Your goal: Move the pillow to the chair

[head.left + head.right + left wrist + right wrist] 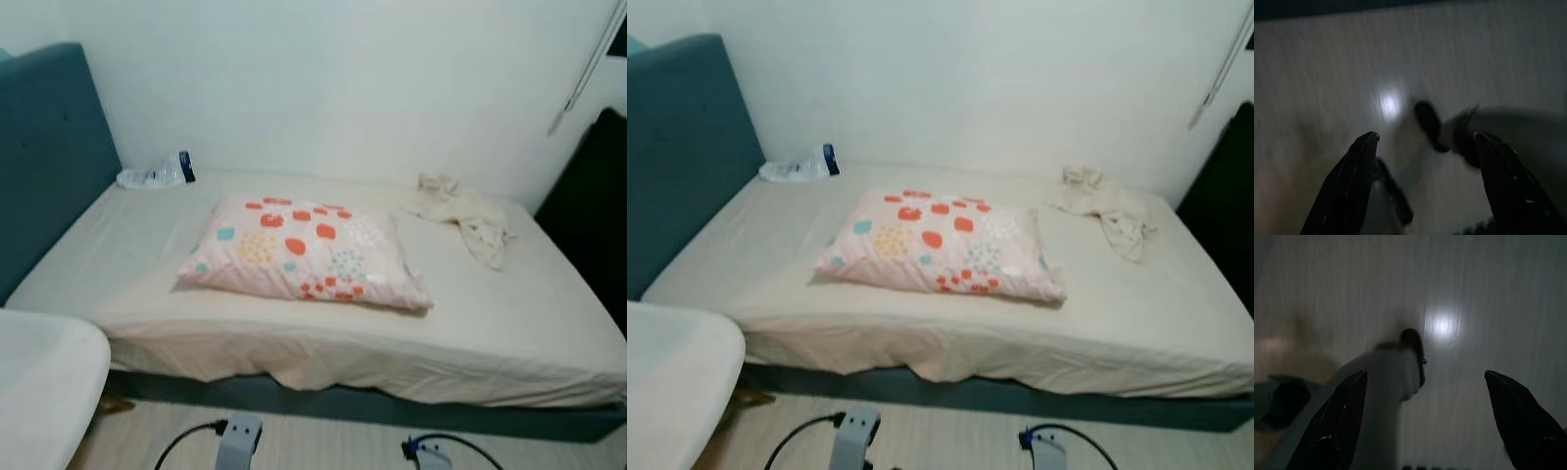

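Observation:
A pink pillow (304, 250) with orange, blue and yellow spots lies flat in the middle of the bed (509, 323), near its front edge. A white rounded seat edge, likely the chair (44, 387), sits at the lower left. Both arms hang low over the wooden floor, their silver wrists at the bottom of the head view. My left gripper (1425, 142) is open, its two black fingers spread above the floor. My right gripper (1425, 382) is open too, wide apart, holding nothing.
A teal headboard (44, 147) stands at the bed's left end. A clear plastic bag (157, 174) lies at the back left of the mattress. A crumpled beige cloth (465, 215) lies at the back right. A dark object (588, 215) stands at the right edge.

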Robot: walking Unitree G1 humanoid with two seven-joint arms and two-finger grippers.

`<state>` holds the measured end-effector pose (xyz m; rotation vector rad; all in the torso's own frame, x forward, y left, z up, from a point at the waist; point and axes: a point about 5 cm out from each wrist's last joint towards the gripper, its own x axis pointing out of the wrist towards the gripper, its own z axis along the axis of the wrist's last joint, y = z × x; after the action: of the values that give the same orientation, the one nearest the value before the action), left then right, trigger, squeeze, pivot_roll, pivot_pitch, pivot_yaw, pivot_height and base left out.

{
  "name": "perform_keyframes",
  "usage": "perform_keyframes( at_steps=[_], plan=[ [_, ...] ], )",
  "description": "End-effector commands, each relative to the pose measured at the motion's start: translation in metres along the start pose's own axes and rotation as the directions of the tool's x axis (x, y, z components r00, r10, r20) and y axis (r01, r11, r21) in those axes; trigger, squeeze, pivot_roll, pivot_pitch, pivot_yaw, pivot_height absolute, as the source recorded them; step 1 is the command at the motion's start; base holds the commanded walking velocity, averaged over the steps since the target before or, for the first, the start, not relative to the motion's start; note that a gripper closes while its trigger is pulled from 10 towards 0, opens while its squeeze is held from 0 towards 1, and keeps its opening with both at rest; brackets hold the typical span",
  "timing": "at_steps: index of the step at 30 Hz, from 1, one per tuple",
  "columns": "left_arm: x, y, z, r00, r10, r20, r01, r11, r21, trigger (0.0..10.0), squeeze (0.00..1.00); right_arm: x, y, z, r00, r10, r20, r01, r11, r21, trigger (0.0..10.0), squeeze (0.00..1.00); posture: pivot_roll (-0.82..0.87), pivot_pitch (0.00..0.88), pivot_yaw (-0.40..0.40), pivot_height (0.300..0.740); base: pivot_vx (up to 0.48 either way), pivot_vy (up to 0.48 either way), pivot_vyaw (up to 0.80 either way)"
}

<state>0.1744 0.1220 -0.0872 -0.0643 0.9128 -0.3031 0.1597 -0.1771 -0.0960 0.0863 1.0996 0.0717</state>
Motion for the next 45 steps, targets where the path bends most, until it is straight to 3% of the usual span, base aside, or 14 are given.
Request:
perform_keyframes(
  at_steps=[1, 16, 20, 24, 25, 28, 34, 35, 36, 37, 45],
  plan=[
    [0.002, -0.003, 0.007, 1.0, -0.006, 0.022, 0.006, 1.0, 0.003, 10.0, 0.0, -0.001, -0.005, 0.002, 1.0, -0.014, 0.007, 0.014, 1.0, 0.007, 10.0, 0.0, 0.03, 0.0, -0.032, 0.74, 0.0, 0.0, -0.73],
    [0.003, -0.002, 0.013, 0.998, 0.003, 0.056, -0.003, 1.0, -0.007, 10.0, 0.0, -0.001, -0.007, 0.007, 0.999, -0.022, 0.028, 0.021, 0.999, 0.03, 10.0, 0.0, 0.02, 0.0, -0.032, 0.74, 0.0, 0.0, -0.72],
    [0.003, 0.0, 0.02, 0.996, 0.01, 0.086, -0.01, 1.0, -0.008, 10.0, 0.0, -0.001, -0.008, 0.02, 0.996, -0.025, 0.091, 0.019, 0.998, 0.067, 10.0, 0.0, 0.02, 0.0, -0.031, 0.74, 0.0, 0.0, -0.36],
    [0.003, 0.004, 0.024, 0.994, 0.024, 0.106, -0.022, 1.0, -0.02, 10.0, 0.0, -0.003, -0.016, 0.035, 0.983, -0.064, 0.173, 0.035, 0.985, 0.168, 10.0, 0.0, 0.02, 0.0, -0.026, 0.74, 0.0, 0.0, 0.0],
    [0.003, 0.005, 0.025, 0.993, 0.031, 0.11, -0.029, 0.999, -0.026, 10.0, 0.0, -0.004, -0.018, 0.04, 0.977, -0.066, 0.203, 0.026, 0.98, 0.195, 10.0, 1.0, 0.02, 0.0, -0.026, 0.74, 0.0, 0.0, 0.0],
    [0.002, 0.007, 0.026, 0.992, 0.048, 0.116, -0.044, 0.998, -0.039, 10.0, 0.0, -0.005, -0.02, 0.05, 0.964, -0.057, 0.258, -0.001, 0.976, 0.217, 10.0, 1.0, 0.02, 0.0, -0.025, 0.74, 0.0, 0.0, 0.0],
    [0.002, 0.011, 0.028, 0.989, 0.069, 0.129, -0.061, 0.996, -0.063, 10.0, 0.0, -0.005, -0.022, 0.052, 0.969, -0.097, 0.228, 0.054, 0.981, 0.188, 10.0, 1.0, 0.02, 0.0, -0.026, 0.74, 0.0, 0.0, 0.0],
    [0.002, 0.011, 0.03, 0.988, 0.073, 0.137, -0.064, 0.996, -0.068, 10.0, 0.0, -0.005, -0.022, 0.052, 0.969, -0.093, 0.23, 0.048, 0.98, 0.192, 10.0, 0.62, 0.02, 0.0, -0.026, 0.74, 0.0, 0.0, 0.0],
    [0.002, 0.011, 0.03, 0.988, 0.073, 0.137, -0.064, 0.996, -0.068, 10.0, 0.0, -0.005, -0.022, 0.052, 0.969, -0.093, 0.23, 0.048, 0.98, 0.192, 10.0, 0.62, 0.02, 0.0, -0.026, 0.74, 0.0, 0.0, 0.0],
    [0.002, 0.014, 0.034, 0.983, 0.089, 0.161, -0.075, 0.993, -0.09, 10.0, 0.0, -0.005, -0.02, 0.055, 0.967, -0.076, 0.244, 0.027, 0.98, 0.198, 10.0, 0.0, 0.02, 0.0, -0.027, 0.74, 0.0, 0.0, 0.0],
    [-0.001, 0.026, 0.037, 0.97, 0.163, 0.179, -0.14, 0.981, -0.133, 10.0, 0.0, -0.005, -0.02, 0.061, 0.961, -0.08, 0.266, 0.024, 0.978, 0.208, 10.0, 0.0, 0.02, 0.0, -0.026, 0.74, 0.239, 0.0, 0.0]
  ],
)
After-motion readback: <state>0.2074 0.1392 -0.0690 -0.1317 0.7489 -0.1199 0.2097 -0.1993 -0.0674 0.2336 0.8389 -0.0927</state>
